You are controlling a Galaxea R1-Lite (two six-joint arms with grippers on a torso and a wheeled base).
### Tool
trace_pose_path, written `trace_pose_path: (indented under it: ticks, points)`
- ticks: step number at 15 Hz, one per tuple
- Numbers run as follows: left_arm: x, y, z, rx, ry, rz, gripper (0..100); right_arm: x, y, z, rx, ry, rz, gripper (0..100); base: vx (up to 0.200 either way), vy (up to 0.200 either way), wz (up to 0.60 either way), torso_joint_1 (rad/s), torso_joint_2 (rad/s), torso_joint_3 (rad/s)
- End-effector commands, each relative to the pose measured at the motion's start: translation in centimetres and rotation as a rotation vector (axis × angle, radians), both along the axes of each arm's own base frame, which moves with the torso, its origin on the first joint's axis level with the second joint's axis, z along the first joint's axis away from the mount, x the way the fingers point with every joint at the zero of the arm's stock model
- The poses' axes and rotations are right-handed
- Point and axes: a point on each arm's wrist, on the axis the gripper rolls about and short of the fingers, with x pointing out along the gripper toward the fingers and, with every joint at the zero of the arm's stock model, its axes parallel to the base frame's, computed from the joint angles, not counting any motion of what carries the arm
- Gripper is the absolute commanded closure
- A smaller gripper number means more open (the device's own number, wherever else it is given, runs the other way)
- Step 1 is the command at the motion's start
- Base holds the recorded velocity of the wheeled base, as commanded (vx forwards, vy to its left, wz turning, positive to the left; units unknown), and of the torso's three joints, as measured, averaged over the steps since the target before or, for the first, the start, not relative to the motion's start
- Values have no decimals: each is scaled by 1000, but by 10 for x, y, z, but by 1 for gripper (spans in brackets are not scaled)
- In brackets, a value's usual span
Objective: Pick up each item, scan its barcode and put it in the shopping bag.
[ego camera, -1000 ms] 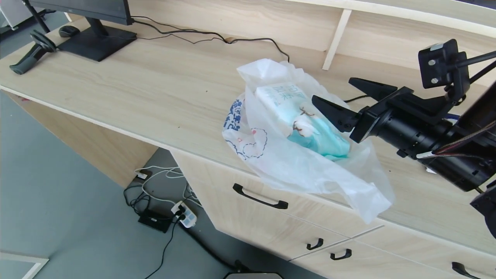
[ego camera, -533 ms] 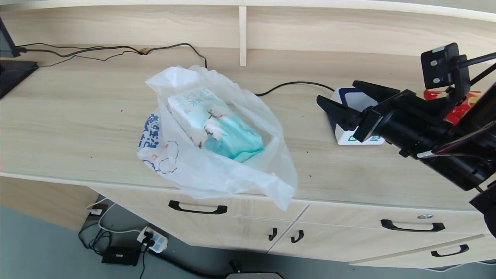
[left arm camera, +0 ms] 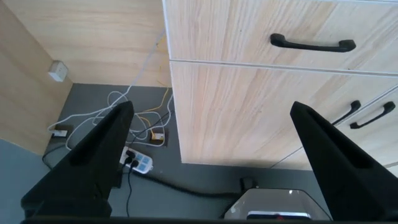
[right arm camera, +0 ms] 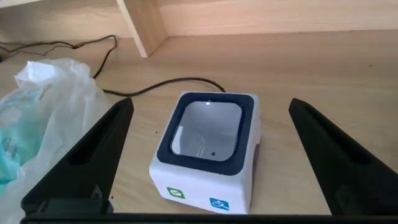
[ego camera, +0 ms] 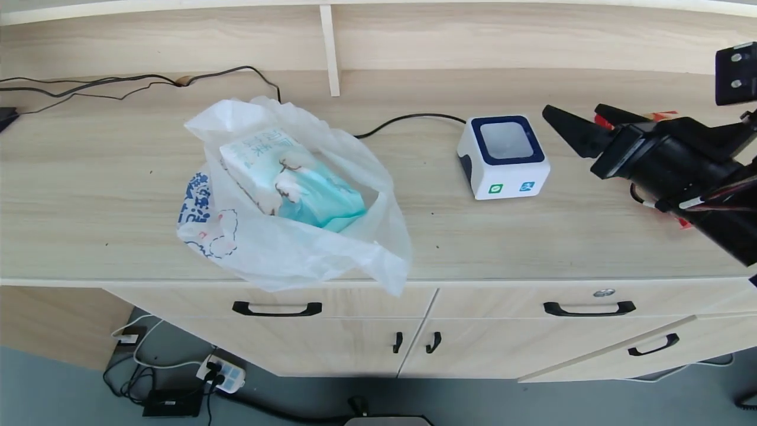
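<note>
Tissue pack [ego camera: 290,183] slants back-left to front-right in shopping bag [ego camera: 284,257]; left tool [left arm camera: 211,109] and right tool [ego camera: 571,109] gape, latter seemingly withdrawn off scanner [ego camera: 502,157].

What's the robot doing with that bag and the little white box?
It is checking out shopping. A pack of tissues already lies in the plastic bag on the counter. The right tool is open and empty, hovering beside the white scanner box, near a red packet partly hidden behind it. The left tool hangs open down by the drawers.

Wooden counter [ego camera: 89,177]: shopping bag [ego camera: 284,257], scanner [ego camera: 502,155], cable [ego camera: 402,118] on top.
</note>
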Motion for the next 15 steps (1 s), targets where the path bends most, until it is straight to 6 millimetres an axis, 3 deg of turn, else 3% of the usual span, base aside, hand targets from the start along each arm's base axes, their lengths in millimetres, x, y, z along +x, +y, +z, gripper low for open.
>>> trace_pose_path:
  ticks: [1, 4, 7, 10, 15]
  points:
    - [0, 0, 0, 2, 0, 1, 0, 9, -28, 2, 22, 1, -91, 0, 0, 0, 0, 0, 0, 0]
    - [0, 0, 0, 0, 0, 1, 0, 8, -57, 9, 41, -6, -180, 0, 0, -200, 0, -2, -7, 4]
    - [0, 0, 0, -1, 0, 1, 0, 12, -83, 3, -66, 28, -235, 0, 0, -200, 0, 17, 5, 2]
    - [0, 0, 0, -1, 0, 1, 0, 4, -88, 4, -121, 137, -251, 0, 0, -200, 0, 5, 2, -1]
    - [0, 0, 0, -3, 0, 0, 0, 11, -101, 14, -247, 292, -251, 0, 0, 0, 0, 0, 0, 0]
